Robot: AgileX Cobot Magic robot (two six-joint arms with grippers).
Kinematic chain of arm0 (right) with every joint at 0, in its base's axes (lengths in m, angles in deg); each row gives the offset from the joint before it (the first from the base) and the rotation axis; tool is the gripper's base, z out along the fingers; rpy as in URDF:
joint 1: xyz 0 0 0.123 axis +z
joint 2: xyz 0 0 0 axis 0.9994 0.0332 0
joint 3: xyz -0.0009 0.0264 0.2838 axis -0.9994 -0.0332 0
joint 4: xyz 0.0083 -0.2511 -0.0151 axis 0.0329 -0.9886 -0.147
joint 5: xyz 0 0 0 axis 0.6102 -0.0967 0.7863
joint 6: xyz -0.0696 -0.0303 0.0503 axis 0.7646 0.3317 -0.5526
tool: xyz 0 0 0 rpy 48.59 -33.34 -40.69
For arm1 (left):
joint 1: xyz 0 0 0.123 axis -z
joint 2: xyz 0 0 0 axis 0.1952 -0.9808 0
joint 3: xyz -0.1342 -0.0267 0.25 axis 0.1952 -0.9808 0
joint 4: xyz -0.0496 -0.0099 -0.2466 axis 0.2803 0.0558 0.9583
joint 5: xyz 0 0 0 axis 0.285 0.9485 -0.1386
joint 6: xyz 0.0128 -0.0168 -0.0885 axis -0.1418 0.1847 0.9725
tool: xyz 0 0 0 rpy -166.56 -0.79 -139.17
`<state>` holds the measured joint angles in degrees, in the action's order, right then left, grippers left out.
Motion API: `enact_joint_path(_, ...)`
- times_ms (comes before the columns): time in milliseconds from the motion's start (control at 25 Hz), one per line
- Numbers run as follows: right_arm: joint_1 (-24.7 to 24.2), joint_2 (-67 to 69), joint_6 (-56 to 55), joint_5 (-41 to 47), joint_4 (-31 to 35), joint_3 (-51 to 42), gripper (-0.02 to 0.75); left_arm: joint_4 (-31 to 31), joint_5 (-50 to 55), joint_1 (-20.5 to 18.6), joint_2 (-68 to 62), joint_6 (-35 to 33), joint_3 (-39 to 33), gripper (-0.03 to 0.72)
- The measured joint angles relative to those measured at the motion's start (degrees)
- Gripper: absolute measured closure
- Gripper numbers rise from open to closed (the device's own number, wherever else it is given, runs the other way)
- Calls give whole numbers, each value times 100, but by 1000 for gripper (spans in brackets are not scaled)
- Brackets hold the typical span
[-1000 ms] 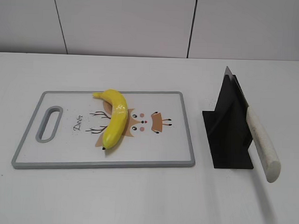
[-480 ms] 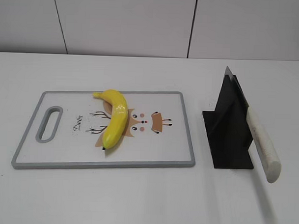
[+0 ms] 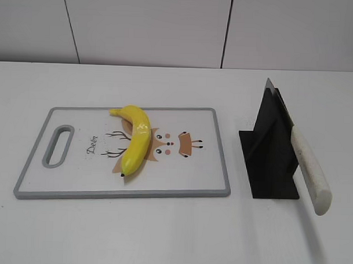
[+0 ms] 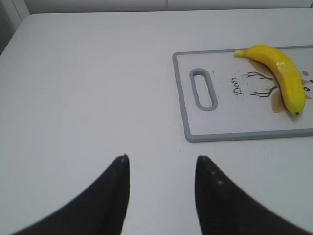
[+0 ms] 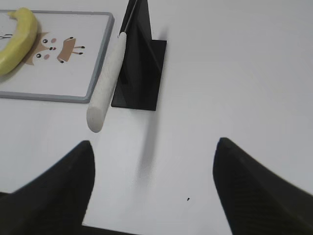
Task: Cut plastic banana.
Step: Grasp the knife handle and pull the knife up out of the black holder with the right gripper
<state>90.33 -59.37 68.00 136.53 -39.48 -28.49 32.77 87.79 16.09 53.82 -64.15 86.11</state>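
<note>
Yellow and glossy, the plastic banana (image 3: 135, 140) lay ready on the cutting board (image 3: 203, 185), the knife (image 3: 310, 169) propped handle-out in its black stand (image 3: 270, 148) for easy grasping, while the left hand (image 4: 161, 196) and right hand (image 5: 152, 191) hovered open and empty over the tabletop (image 3: 161, 236).

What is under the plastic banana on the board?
The plastic banana lies on the cutting board, over its printed deer drawing; the part beneath the banana is hidden.
</note>
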Motion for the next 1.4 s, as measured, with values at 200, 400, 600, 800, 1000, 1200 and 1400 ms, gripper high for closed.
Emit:
enact_joint_path(200,0,998,0,181,17,338,162,0,0,0,0,0,0,254)
enact_joint_path(400,0,1945,-5,267,28,459,162,0,0,0,0,0,0,107)
enact_joint_path(600,560,2760,-37,219,10,665,162,0,0,0,0,0,0,84)
enact_joint_path(800,1232,3701,-160,195,-20,1048,162,0,0,0,0,0,0,93)
enact_joint_path(1000,1360,4616,-368,166,6,1375,163,-5,0,0,0,0,0,95)
enact_joint_path(1200,1524,5471,-536,20,186,1703,163,-5,0,0,0,0,0,97)
enact_joint_path(1400,1952,6198,-1219,-284,-257,1877,163,-5,0,0,0,0,0,101)
